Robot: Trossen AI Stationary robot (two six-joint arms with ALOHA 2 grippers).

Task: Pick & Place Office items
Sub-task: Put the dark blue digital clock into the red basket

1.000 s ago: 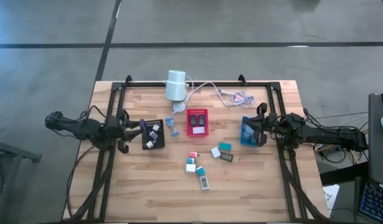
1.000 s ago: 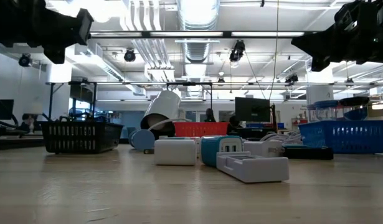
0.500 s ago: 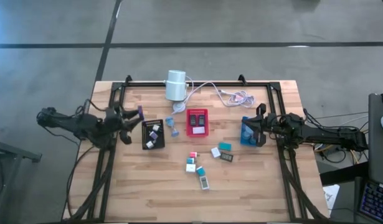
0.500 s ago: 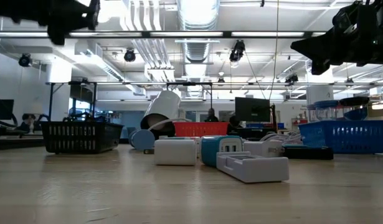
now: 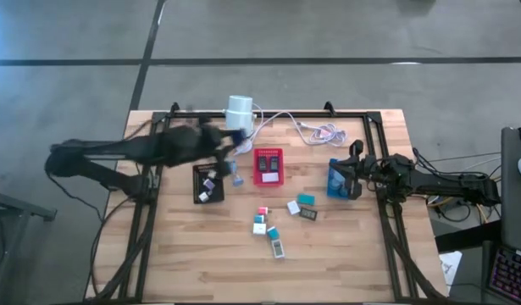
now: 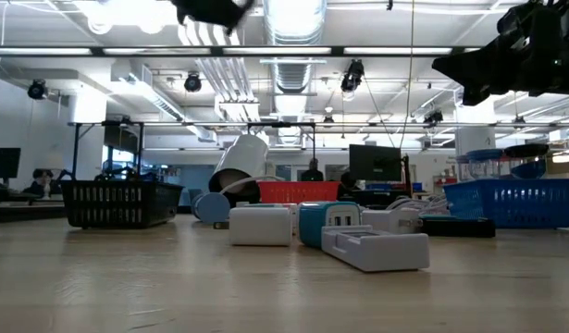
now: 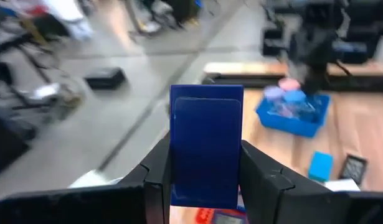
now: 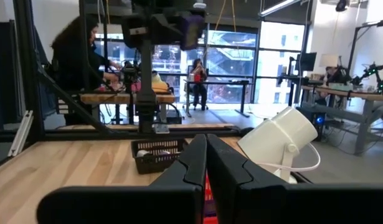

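dark blue block, red tray, blue tray.

Both arms are dark, near-black, built of slim tube-like links joined by bulkier rounded joints; the left arm shows as a long dark, blurred shape in the high view; the right arm carries dark cables along its links, with a bundle of lighter wires near its base; the right gripper ends in two long, flat, matte black fingers tapering to narrow tips; the left gripper has broad, black, angular fingers with bevelled edges.
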